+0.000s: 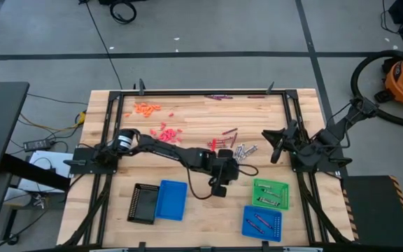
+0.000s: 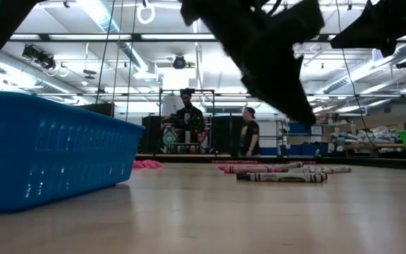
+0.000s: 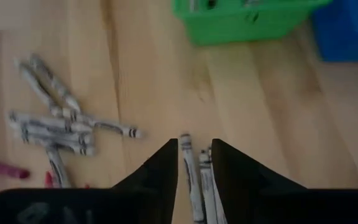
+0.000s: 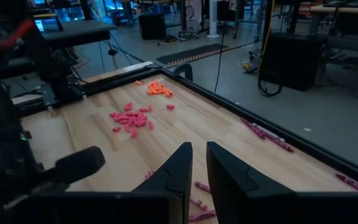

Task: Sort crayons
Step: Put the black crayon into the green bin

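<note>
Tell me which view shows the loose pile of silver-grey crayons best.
Left wrist view: the pile of silver-grey crayons lies close and separable. High view shows a small cluster; low view sees them edge-on; right wrist misses them.

No legible text, labels, brands or numbers on anything.

a light wooden table (image 1: 194,206) carries scattered crayons (image 1: 245,150) in orange, pink, red, purple and grey heaps, plus a black tray (image 1: 143,204), two blue trays (image 1: 171,200) and a green tray (image 1: 270,194).
</note>
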